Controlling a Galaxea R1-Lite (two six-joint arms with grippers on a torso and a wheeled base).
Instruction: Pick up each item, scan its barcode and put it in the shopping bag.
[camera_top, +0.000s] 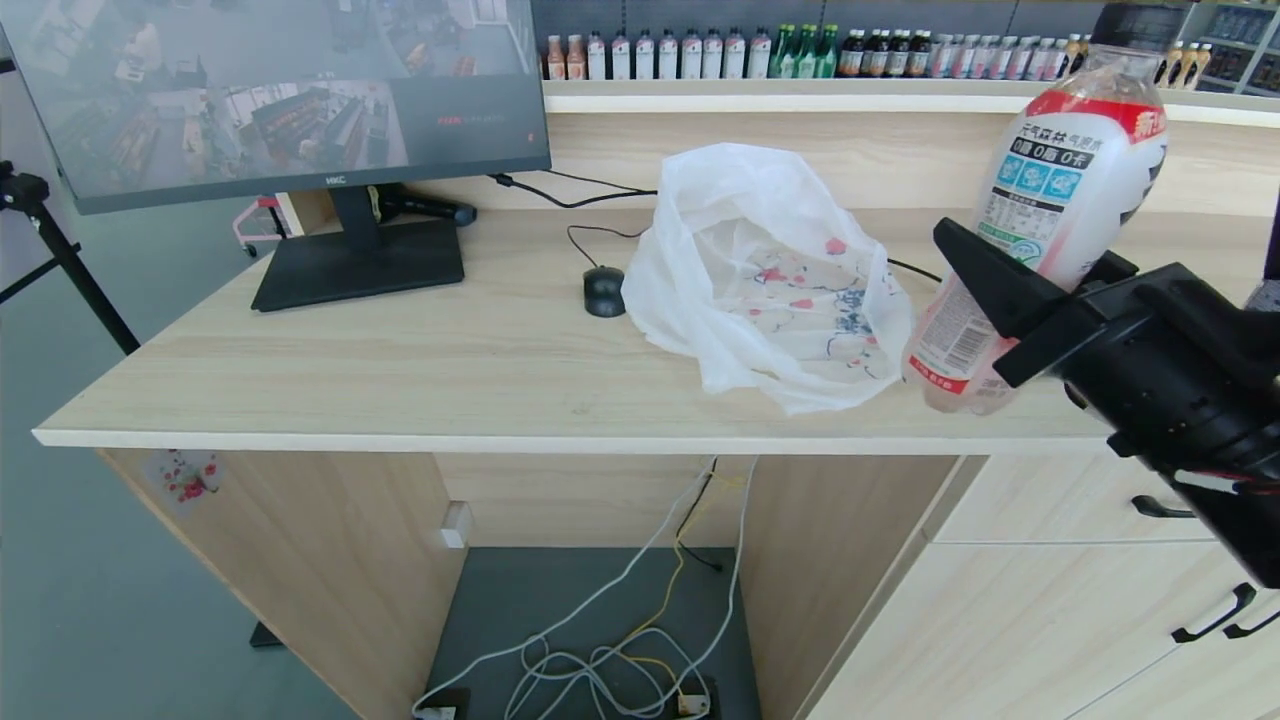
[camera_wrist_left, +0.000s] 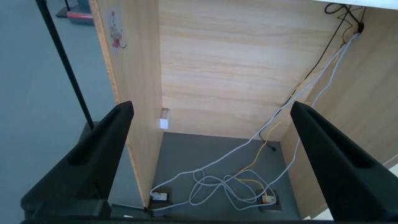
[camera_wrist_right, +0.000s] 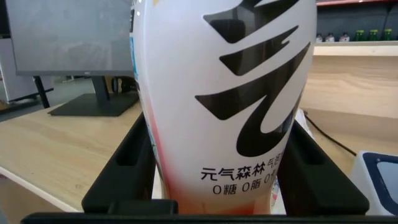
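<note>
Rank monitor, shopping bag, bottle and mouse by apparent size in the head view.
1. monitor: largest, though cropped at the edge.
2. shopping bag and bottle: look about alike. The bottle is held up nearer the camera, so I won't rank these two.
3. mouse: smallest.

The head view's top edge cuts off the dark cap (camera_top: 1140, 22) of the clear plastic, white-and-red-labelled bottle (camera_top: 1062, 190).

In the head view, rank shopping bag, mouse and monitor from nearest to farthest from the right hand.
1. Shopping bag, just left of the right hand.
2. Mouse, left of the bag.
3. Monitor, far left.
</note>
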